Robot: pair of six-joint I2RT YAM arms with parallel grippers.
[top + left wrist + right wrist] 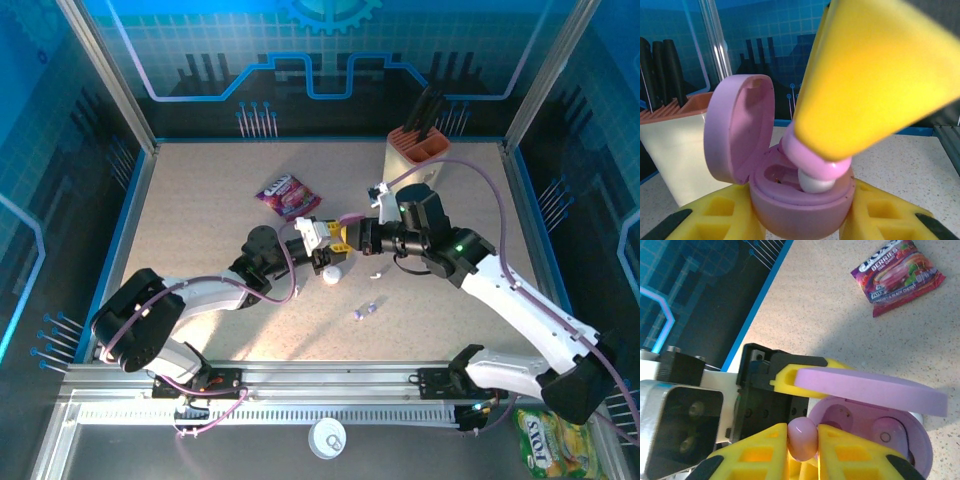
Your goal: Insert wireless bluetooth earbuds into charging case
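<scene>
Top view: left gripper (322,243) and right gripper (345,238) meet tip to tip at mid-table (200,180), both arms stretched inward from the near edge, the grippers high over the table. Packet (286,195) lies just beyond them, caddy (424,152) stands at the far right edge, and loose buds (365,310) lie nearer the bases. There is bare surface to the left and well clear of the walls. What the grippers hold is too small to tell here. Left wrist view: the left gripper (800,216) has its fingers (715,215) clamped on the base of the lilac case (800,205), lid (740,130) hinged up to the left. A pink earbud (815,167) sits at the case's mouth, its white tip inside the cavity, under a yellow finger (875,70) of the right gripper. The caddy (675,145) is behind on the left. Right wrist view: the right gripper (803,432) is clamped on the earbud (802,441) at the case's (875,437) rim. The lid (870,390) stands out flat above the cavity, and the packet (897,272) lies beyond.
</scene>
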